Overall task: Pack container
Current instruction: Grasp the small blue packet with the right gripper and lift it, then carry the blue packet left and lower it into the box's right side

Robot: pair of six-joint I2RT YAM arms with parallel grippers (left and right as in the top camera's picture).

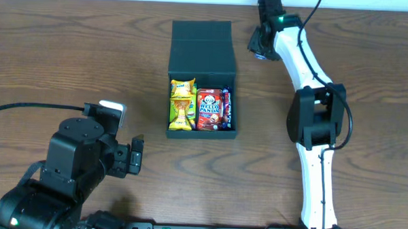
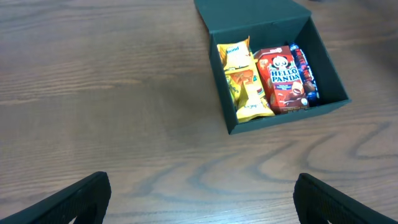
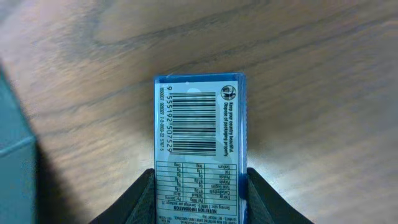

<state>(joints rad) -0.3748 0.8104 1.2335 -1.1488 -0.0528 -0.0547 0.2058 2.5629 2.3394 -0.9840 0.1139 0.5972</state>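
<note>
While right gripper (image 3: 200, 202) pinches blue snack box (image 3: 199, 124) by one end over counter (image 1: 70, 48), upper right of overhead view, container (image 1: 202, 60) sits centre-top, lower half filled. Risk: box pivots, clips container wall. Left gripper (image 2: 202, 190) spread, empty, lower left.

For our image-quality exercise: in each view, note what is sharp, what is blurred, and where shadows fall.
Overhead: even light, container sharp, faint shadows. Left wrist: Hello Panda box readable, left gripper's fingers blurred. Right wrist: barcode on the held blue box crisp, wood behind softer.
</note>
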